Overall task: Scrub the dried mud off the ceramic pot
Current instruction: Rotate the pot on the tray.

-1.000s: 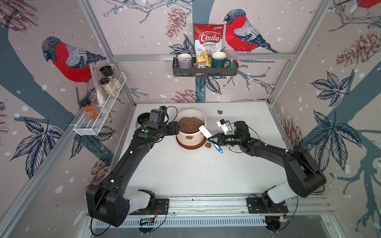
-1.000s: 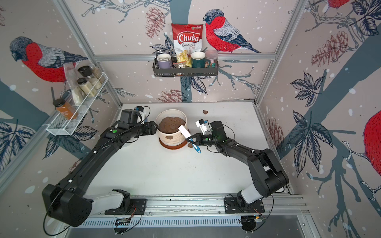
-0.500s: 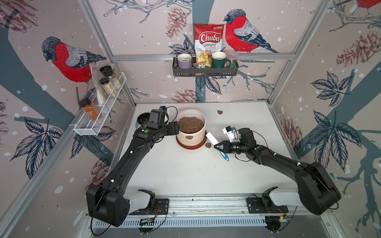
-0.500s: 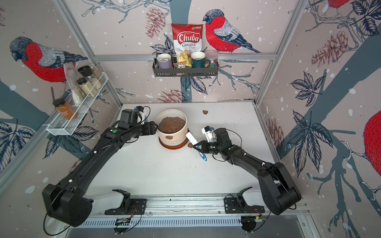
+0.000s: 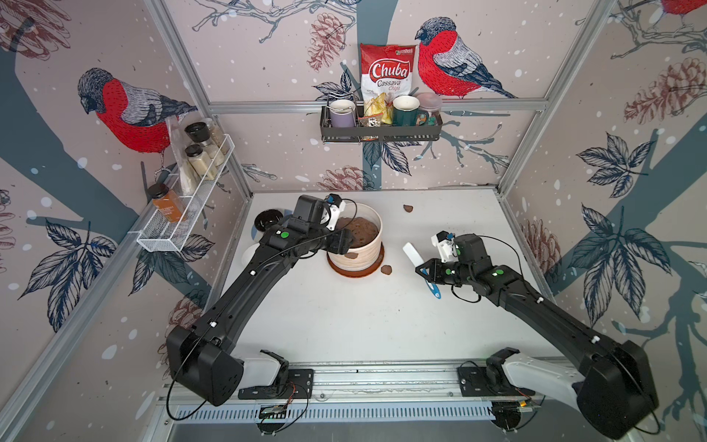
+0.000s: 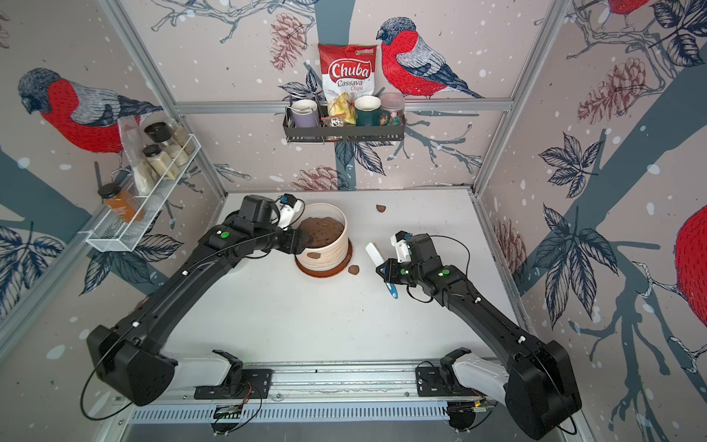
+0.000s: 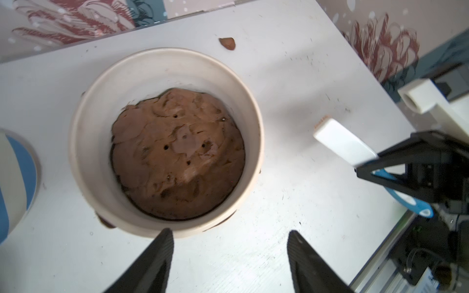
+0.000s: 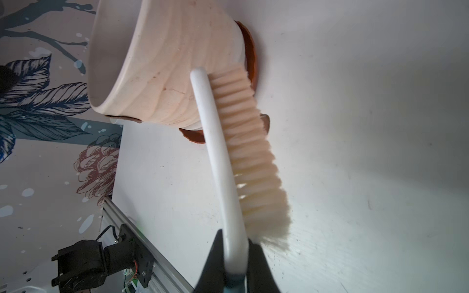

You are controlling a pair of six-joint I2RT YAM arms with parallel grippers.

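Observation:
The cream ribbed ceramic pot [image 5: 368, 248] [image 6: 331, 250] stands on a brown saucer, filled with brown soil. A patch of dried mud [image 5: 352, 253] [image 6: 314, 255] sticks to its front wall. One loose flake [image 5: 386, 269] lies by the saucer and another [image 5: 408, 207] [image 7: 227, 42] lies behind the pot. My left gripper [image 5: 341, 245] [image 7: 229, 236] is open above the pot's [image 7: 83, 142] left rim, holding nothing. My right gripper [image 5: 424, 268] [image 8: 236, 253] is shut on a white brush [image 5: 410, 253] [image 8: 220, 152], held right of the pot [image 8: 177, 50] and clear of it.
A black bowl [image 5: 267, 220] and a white bowl [image 5: 248, 255] sit left of the pot, partly behind my left arm. A wire rack of spice jars [image 5: 183, 199] hangs on the left wall. A black shelf with mugs [image 5: 378, 132] hangs on the back wall.
My right arm has drawn the brush away from the pot's side, to the right. The left arm has moved right, further over the pot.

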